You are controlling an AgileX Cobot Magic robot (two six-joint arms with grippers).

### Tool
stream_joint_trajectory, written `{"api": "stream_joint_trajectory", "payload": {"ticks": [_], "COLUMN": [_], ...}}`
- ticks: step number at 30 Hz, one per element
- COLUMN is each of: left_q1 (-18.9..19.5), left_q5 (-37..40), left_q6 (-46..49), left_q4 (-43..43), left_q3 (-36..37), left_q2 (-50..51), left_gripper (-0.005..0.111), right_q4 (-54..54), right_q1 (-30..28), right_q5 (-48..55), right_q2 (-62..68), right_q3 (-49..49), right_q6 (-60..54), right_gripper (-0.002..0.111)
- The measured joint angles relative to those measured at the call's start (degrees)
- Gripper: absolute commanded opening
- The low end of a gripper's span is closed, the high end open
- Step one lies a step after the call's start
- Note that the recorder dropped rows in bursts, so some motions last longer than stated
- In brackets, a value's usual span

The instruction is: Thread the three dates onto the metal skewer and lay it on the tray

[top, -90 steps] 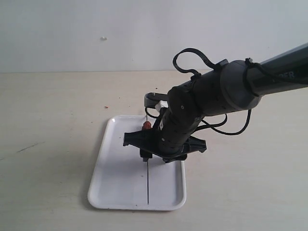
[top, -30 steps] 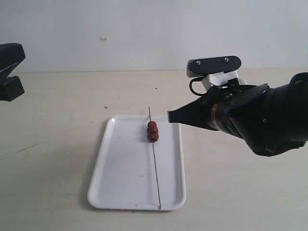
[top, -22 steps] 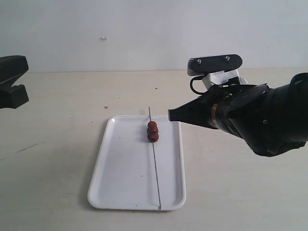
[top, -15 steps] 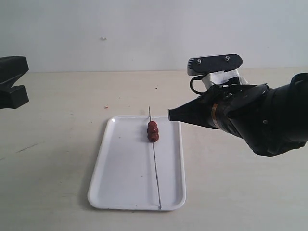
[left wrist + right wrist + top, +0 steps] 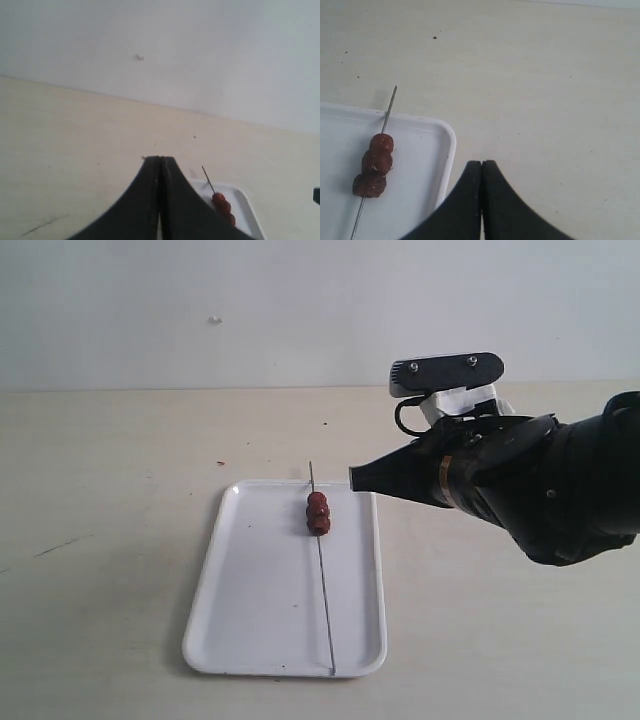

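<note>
Change: left arm gone from exterior view. Closed and empty: left pincer (image 5: 160, 159), right pincer (image 5: 353, 480). The skewer (image 5: 325, 600) with dates (image 5: 317, 512) lies on tray (image 5: 240, 590), just ahead of right pincer; its ends seem to rest on the rim. Task looks done. Open counter (image 5: 120, 490) behind both pincers for retreat.

This looks like a robotics lab or test station rather than a home or kitchen. A plain, pale wood-look table (image 5: 120, 570) runs back to a blank white wall (image 5: 200, 300) at its far edge. A black robot arm (image 5: 570, 490), with cabling and a small camera module (image 5: 445, 373) bolted on top, reaches in over the table's right side, next to a white tray (image 5: 250, 620).
</note>
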Motion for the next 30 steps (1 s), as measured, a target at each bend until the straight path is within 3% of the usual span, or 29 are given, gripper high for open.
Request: {"api": "stream_joint_trajectory", "payload": {"ticks": [9, 11, 15, 23, 30], "left_q1": [12.95, 14.30, 15.40, 15.40, 15.40], "left_q5": [0.96, 1.11, 1.58, 11.12, 12.40], "left_q6": [0.03, 0.24, 3.63, 4.59, 4.59], "left_q4": [0.00, 0.00, 0.00, 0.00, 0.00], "left_q3": [14.66, 17.28, 21.38, 21.42, 21.42], "left_q2": [-28.02, -31.81, -38.12, -38.95, -38.95], "left_gripper": [0.000, 0.000, 0.000, 0.000, 0.000], "right_q4": [0.00, 0.00, 0.00, 0.00, 0.00], "right_q1": [0.00, 0.00, 0.00, 0.00, 0.00], "right_q5": [0.00, 0.00, 0.00, 0.00, 0.00], "right_q2": [0.00, 0.00, 0.00, 0.00, 0.00], "right_q3": [0.00, 0.00, 0.00, 0.00, 0.00], "right_q6": [0.10, 0.10, 0.10, 0.10, 0.10], "right_gripper": [0.000, 0.000, 0.000, 0.000, 0.000]}}
